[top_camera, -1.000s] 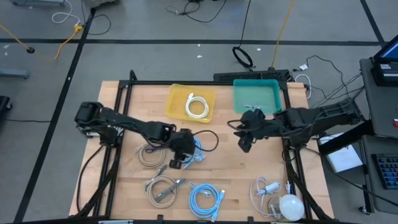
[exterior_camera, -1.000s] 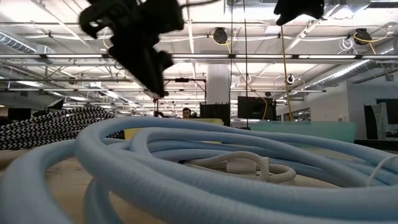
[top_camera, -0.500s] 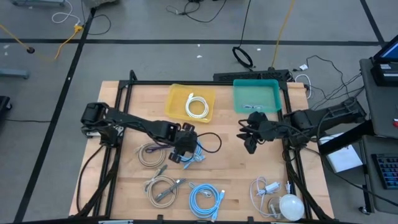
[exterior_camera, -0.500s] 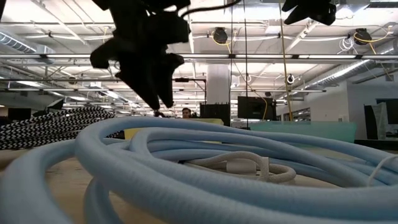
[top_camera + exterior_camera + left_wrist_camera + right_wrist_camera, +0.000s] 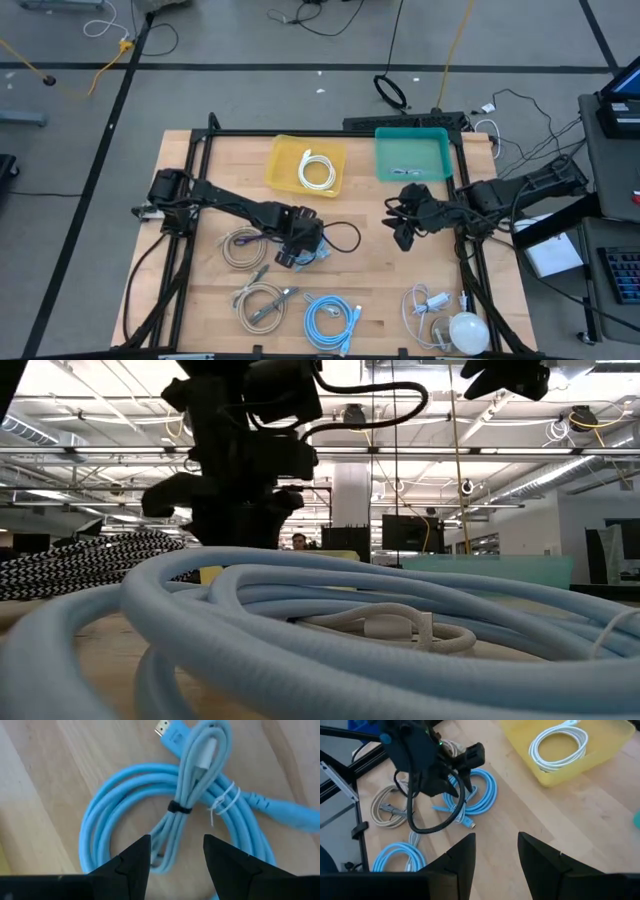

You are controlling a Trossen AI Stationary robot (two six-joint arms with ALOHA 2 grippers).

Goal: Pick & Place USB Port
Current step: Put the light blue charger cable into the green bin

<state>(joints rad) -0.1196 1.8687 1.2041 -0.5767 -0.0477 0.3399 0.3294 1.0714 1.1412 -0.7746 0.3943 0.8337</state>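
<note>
A: Hovering over the blue cable [image 5: 185, 820] at mid-tabletop [image 5: 365, 275], our left gripper [image 5: 172, 857] has its jaws spread, one finger on each side of the bunched strands below the black tie [image 5: 179, 808]. Nothing is pinched yet.

B: Then we should come straight down, so both fingers clear the loops, and close on the bundle near that tie, where the strands are gathered. If we grip a single loose loop, we think the coil will probably sag or unwind on the lift.

A: And the right gripper [image 5: 496, 852]?

B: It waits above the tabletop on the right side, in front of the green bin [image 5: 411, 155]. Its jaws stand apart with nothing between them.

A: Where do we put the cable?

B: That we can't say for sure. The right gripper waits by the green bin, so that seems the likelier place.

A: What can't we make out?

B: From above, the left arm covers most of the blue cable, so only a bit of it shows by the gripper. The wrist view cuts off the coil's edge, and the plug [image 5: 167, 731] shows only partly, so we can't confirm its type. The low view is blocked by another light blue coil [image 5: 300, 620] close to the lens, so we can't judge how high the fingers are above the wood.
</note>
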